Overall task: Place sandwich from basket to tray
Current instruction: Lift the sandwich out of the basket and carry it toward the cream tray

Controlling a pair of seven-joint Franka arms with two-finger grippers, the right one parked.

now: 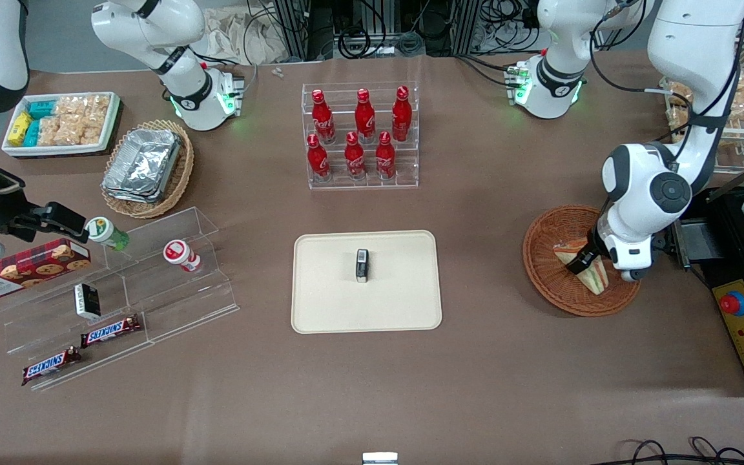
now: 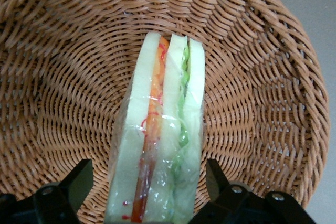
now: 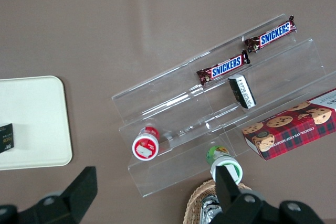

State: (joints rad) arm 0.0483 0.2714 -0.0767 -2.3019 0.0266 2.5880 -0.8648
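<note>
the left arm's gripper (image 1: 590, 266) is down inside the basket (image 1: 556, 284), which sits toward the working arm's end of the table, at about three o'clock from the tray (image 1: 327, 303) in the front view. its fingers (image 2: 79, 179) are spread apart, one on each flat side of the sandwich (image 2: 160, 145), with a visible gap between each finger and the wrapper, so nothing is gripped. the sandwich stands on edge in clear wrap, showing a red-orange layer and a green layer between pale bread slices. in the front view the arm's wrist covers much of it; only a wedge end (image 1: 595, 276) shows at roughly five o'clock of the basket's centre, with another pale piece (image 1: 569, 250) of bread peeking out nearer the basket's middle. whether that is part of the same sandwich cannot be told. the wrist view cuts off the sandwich's near end and the finger bases, and the basket's rim runs out of view.

the tray lies flat at the middle of the table, well apart from the basket, with a small dark object (image 1: 362, 265) on it; its label is too small to read. a clear rack of red bottles (image 1: 360, 135) stands at twelve o'clock from the tray.
</note>
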